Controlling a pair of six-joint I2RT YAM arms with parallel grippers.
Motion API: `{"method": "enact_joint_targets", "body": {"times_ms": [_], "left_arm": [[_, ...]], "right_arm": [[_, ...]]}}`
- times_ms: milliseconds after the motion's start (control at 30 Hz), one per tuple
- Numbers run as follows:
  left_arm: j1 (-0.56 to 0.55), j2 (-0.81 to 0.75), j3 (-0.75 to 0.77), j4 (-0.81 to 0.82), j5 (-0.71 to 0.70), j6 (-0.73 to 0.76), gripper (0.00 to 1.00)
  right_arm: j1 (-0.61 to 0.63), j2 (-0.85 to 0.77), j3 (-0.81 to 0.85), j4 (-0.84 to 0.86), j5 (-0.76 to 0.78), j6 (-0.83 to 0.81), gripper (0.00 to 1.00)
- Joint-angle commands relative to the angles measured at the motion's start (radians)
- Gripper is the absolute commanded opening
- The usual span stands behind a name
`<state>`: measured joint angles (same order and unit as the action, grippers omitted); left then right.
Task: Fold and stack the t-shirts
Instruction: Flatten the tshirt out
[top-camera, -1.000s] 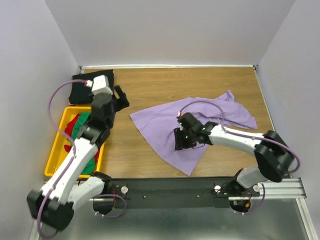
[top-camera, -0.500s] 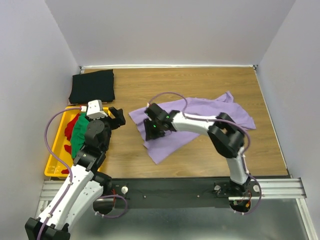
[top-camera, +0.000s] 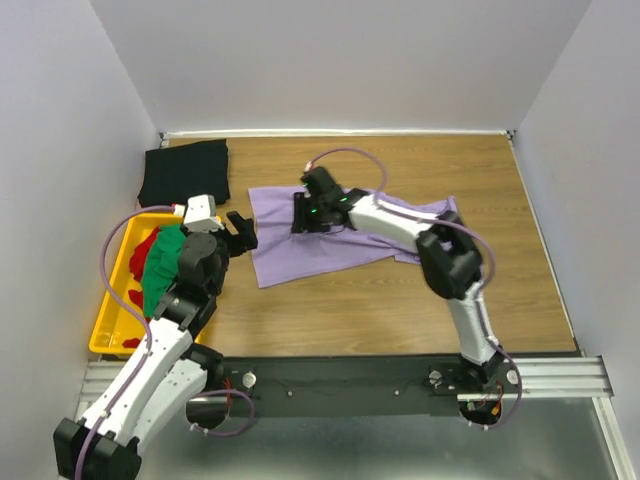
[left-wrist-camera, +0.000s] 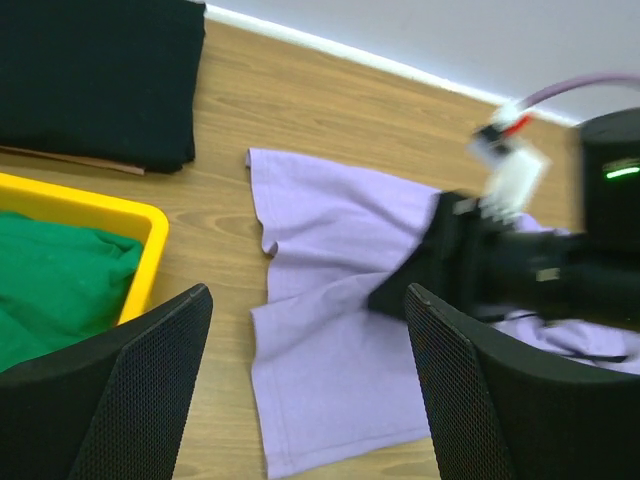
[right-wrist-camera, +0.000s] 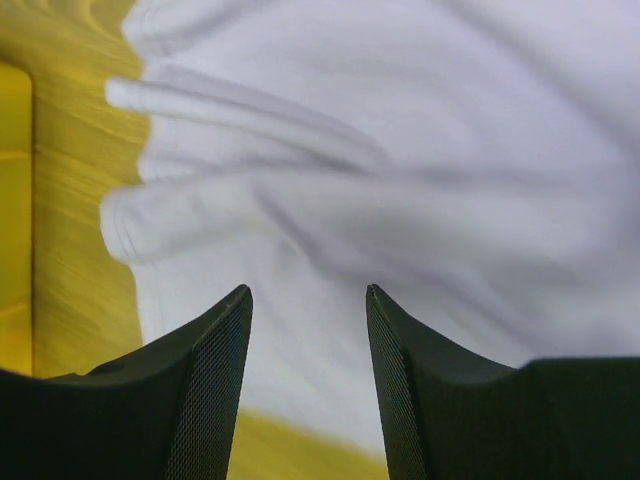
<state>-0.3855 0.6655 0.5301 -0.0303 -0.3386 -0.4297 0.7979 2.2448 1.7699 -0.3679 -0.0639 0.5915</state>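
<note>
The purple tee (top-camera: 320, 250) lies rumpled on the desk (top-camera: 400, 310). The left tool (left-wrist-camera: 308, 300) gapes empty near its edge; the right tool (right-wrist-camera: 308, 295) stands part-open above the cloth, gripping nothing I can see. Closing there may pinch two layers and drag the fold askew.

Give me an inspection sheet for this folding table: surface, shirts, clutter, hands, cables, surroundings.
Surface: wooden table.
Job's things: purple t-shirt rumpled and partly doubled over, mid-table; black t-shirt folded at the far left corner; green t-shirt and red t-shirt bunched in the yellow crate.
Clutter: only the yellow crate, at the left edge.
Hands: left hand open and empty, beside the purple t-shirt; right hand parted over the purple t-shirt, no cloth seen pinched.
Cables: a purple cable loops along each arm.
Surroundings: plain pale walls; metal rail at the near edge.
</note>
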Motion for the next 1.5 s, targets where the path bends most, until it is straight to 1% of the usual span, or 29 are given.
{"method": "enact_joint_targets", "body": {"times_ms": [0, 67, 100, 133, 167, 200, 233, 267, 300, 333, 400, 433, 467, 567, 633, 700, 733, 867, 967, 1267, 1467], "left_arm": [[0.004, 0.072, 0.025, -0.014, 0.084, -0.032, 0.85], [0.004, 0.123, 0.053, -0.061, 0.122, -0.075, 0.84], [0.004, 0.176, 0.063, -0.118, 0.142, -0.09, 0.84], [0.004, 0.204, 0.089, -0.144, 0.183, -0.109, 0.84], [0.0, 0.232, 0.102, -0.167, 0.205, -0.109, 0.84], [0.0, 0.29, 0.116, -0.221, 0.217, -0.115, 0.84], [-0.001, 0.318, 0.146, -0.25, 0.222, -0.125, 0.84], [-0.006, 0.348, 0.162, -0.31, 0.222, -0.123, 0.83], [-0.009, 0.408, 0.174, -0.341, 0.217, -0.121, 0.83], [-0.013, 0.434, 0.192, -0.367, 0.211, -0.126, 0.83], [-0.03, 0.492, 0.203, -0.428, 0.176, -0.141, 0.8], [-0.038, 0.505, 0.206, -0.44, 0.167, -0.145, 0.79], [-0.052, 0.519, 0.209, -0.465, 0.149, -0.158, 0.78], [-0.072, 0.552, 0.208, -0.487, 0.118, -0.178, 0.75], [-0.082, 0.589, 0.196, -0.488, 0.115, -0.179, 0.75], [-0.09, 0.63, 0.192, -0.49, 0.121, -0.185, 0.71], [-0.102, 0.641, 0.191, -0.49, 0.11, -0.193, 0.67], [-0.108, 0.658, 0.185, -0.473, 0.09, -0.213, 0.58], [-0.107, 0.671, 0.182, -0.451, 0.089, -0.218, 0.56], [-0.107, 0.737, 0.174, -0.425, 0.05, -0.245, 0.55], [-0.108, 0.781, 0.163, -0.407, 0.061, -0.242, 0.55]], "right_arm": [[-0.048, -0.347, -0.266, -0.017, 0.144, -0.022, 0.57], [-0.08, -0.462, -0.386, -0.02, 0.188, -0.007, 0.56], [-0.088, -0.561, -0.452, -0.019, 0.203, 0.002, 0.57], [-0.094, -0.62, -0.555, -0.019, 0.241, 0.004, 0.57], [-0.094, -0.666, -0.613, -0.02, 0.256, 0.008, 0.56], [-0.097, -0.71, -0.657, -0.02, 0.265, 0.019, 0.57], [-0.097, -0.803, -0.746, -0.019, 0.275, 0.022, 0.57], [-0.097, -0.844, -0.783, -0.02, 0.28, 0.037, 0.57], [-0.097, -0.891, -0.82, -0.02, 0.285, 0.047, 0.57], [-0.097, -0.972, -0.892, -0.02, 0.288, 0.057, 0.57], [-0.097, -1.054, -0.952, -0.02, 0.292, 0.086, 0.57], [-0.097, -1.124, -0.975, -0.019, 0.295, 0.094, 0.57], [-0.098, -1.154, -1.015, -0.02, 0.299, 0.108, 0.57], [-0.098, -1.246, -1.059, -0.02, 0.308, 0.111, 0.57], [-0.098, -1.277, -1.076, -0.02, 0.312, 0.114, 0.57], [-0.098, -1.301, -1.093, -0.02, 0.317, 0.117, 0.57], [-0.098, -1.304, -1.098, -0.02, 0.311, 0.117, 0.57], [-0.098, -1.301, -1.116, -0.019, 0.283, 0.125, 0.56], [-0.1, -1.307, -1.135, -0.017, 0.274, 0.131, 0.56], [-0.098, -1.338, -1.17, -0.017, 0.286, 0.131, 0.56], [-0.098, -1.334, -1.173, -0.016, 0.289, 0.134, 0.56]]}}
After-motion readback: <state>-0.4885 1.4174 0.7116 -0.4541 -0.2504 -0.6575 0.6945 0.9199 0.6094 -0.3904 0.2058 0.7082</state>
